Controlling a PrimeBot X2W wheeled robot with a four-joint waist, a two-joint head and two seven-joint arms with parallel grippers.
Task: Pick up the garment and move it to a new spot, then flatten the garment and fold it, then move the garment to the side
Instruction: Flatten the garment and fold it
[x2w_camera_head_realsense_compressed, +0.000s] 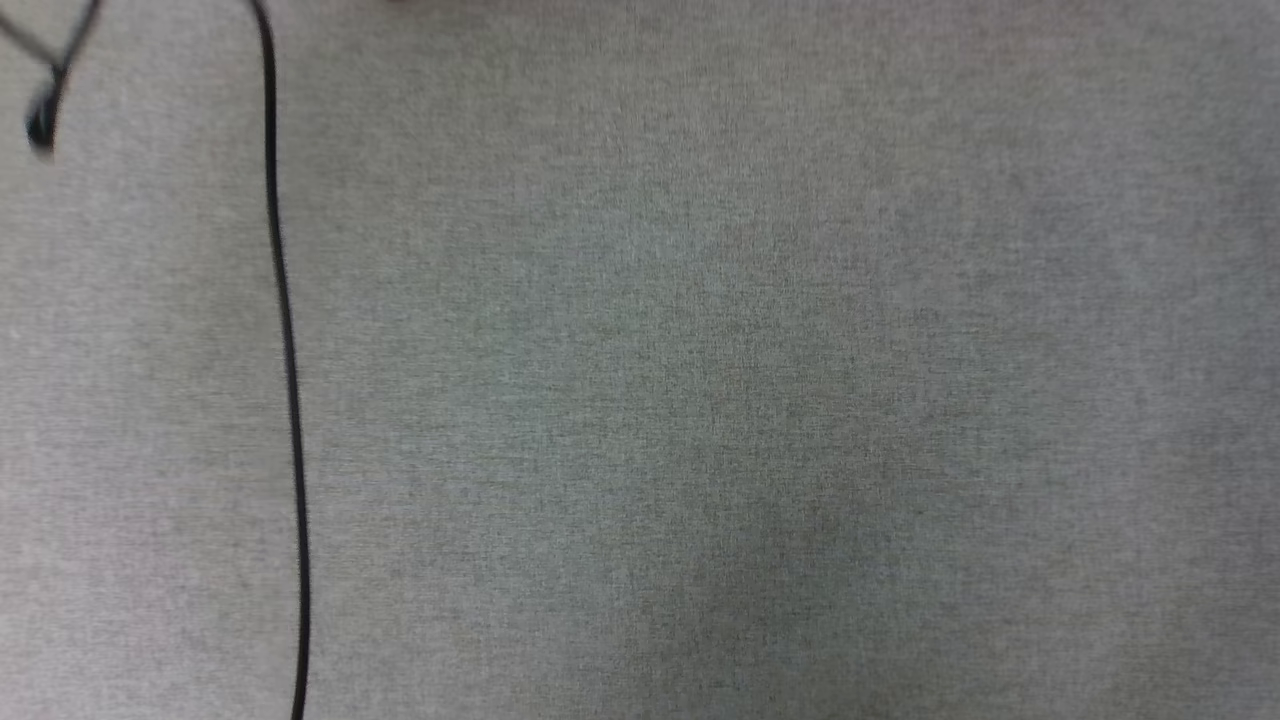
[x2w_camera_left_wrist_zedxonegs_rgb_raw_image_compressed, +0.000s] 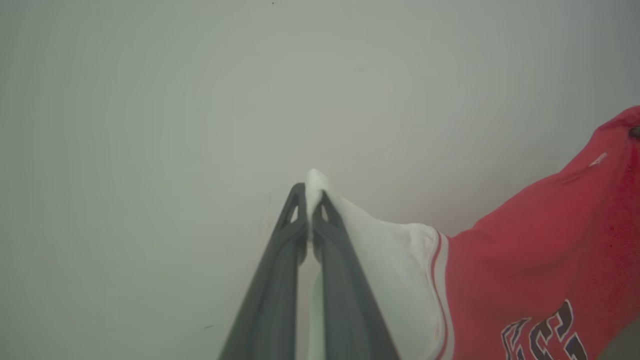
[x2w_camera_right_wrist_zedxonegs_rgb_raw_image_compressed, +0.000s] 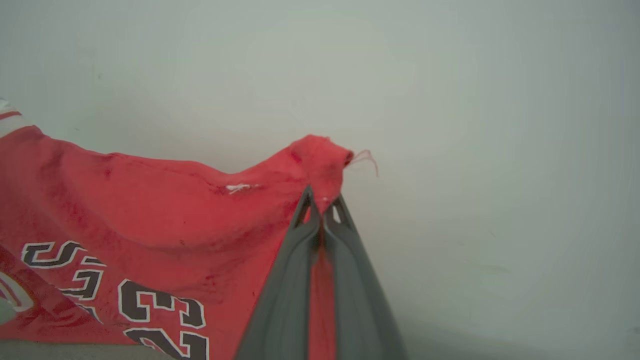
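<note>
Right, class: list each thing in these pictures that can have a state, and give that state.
garment: pinched at two ends, sagging between them, not folded.
left gripper: shut on the garment's white sleeve.
right gripper: shut on a red edge of the garment.
black cable: lying loose on the grey surface.

- Grey surface (x2w_camera_head_realsense_compressed: 760, 380) in the head view: fine, cloth-like woven grain, flat and even. Worktop or floor, cannot tell.
- Tone mostly uniform, with a faint darker patch low in the middle.
- Black cable (x2w_camera_head_realsense_compressed: 288, 360) lies on it at the left. It runs from the top edge to the bottom edge in a long, gentle bow.
- Small dark object (x2w_camera_head_realsense_compressed: 42, 125) near the upper left corner, blurred, apart from the cable on its left side. Thin dark strands (x2w_camera_head_realsense_compressed: 75, 45) lead from it toward the top edge. What it is, cannot tell.
</note>
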